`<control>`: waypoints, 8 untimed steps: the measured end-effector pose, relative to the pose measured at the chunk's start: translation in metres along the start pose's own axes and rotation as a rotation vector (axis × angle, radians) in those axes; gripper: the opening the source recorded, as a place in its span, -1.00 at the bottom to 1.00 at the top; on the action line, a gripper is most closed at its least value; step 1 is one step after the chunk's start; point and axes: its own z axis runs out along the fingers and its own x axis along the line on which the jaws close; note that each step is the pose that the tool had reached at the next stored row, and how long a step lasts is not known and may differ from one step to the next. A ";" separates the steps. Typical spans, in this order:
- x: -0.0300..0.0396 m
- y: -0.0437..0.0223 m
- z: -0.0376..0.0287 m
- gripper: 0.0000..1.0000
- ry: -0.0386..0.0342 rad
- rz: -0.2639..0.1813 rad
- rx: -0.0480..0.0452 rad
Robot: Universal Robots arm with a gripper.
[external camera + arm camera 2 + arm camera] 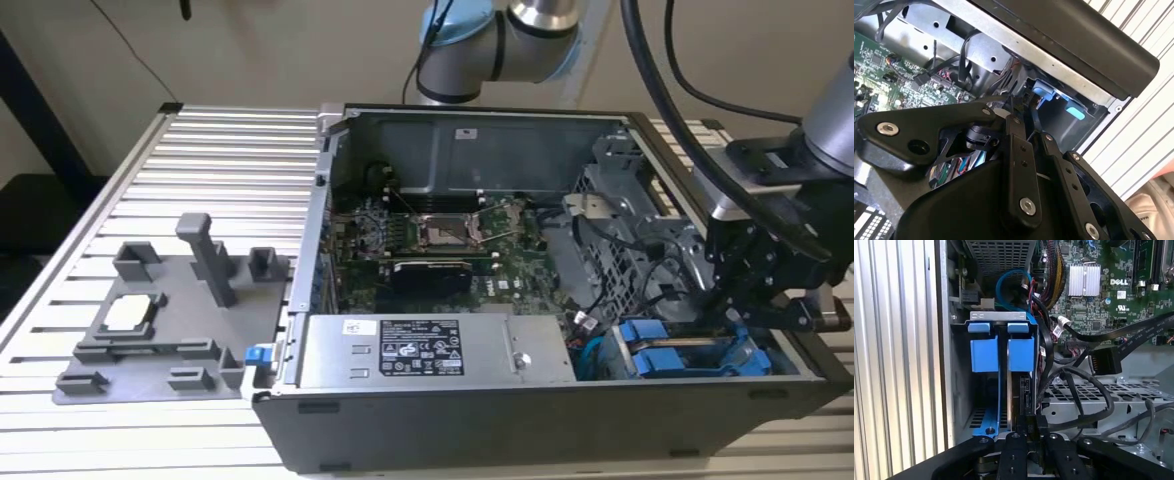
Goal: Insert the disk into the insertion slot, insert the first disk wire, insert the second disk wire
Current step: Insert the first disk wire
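The disk (1018, 387) stands on edge in the insertion slot (999, 316), a grey sheet-metal cage in the case's front corner, with its blue frame tabs (1020, 354) up. A second blue-tabbed carrier (984, 355) sits beside it. My gripper (1031, 437) is right at the disk's end, shut on a black wire connector (1033, 421) that meets the disk's edge. In the exterior view the gripper (761, 315) hangs over the blue frame (694, 358) at the view's right. The second wrist view shows the fingers (1016, 150) close together above the blue tabs (1046, 92).
Loose black cables (1089, 390) and a blue cable (1004, 285) crowd the space by the cage. The power supply (414, 350) and motherboard (427, 230) lie inside the open case. A grey fixture tray (147, 330) sits on the slatted table (200, 150) at the exterior view's left.
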 end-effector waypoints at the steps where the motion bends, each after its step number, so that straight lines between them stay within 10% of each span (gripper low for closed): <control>1: 0.0000 -0.0002 0.0002 -0.62 -0.0001 0.000 0.0000; 8: 0.0001 -0.0006 0.0025 -0.62 -0.0005 0.001 0.0000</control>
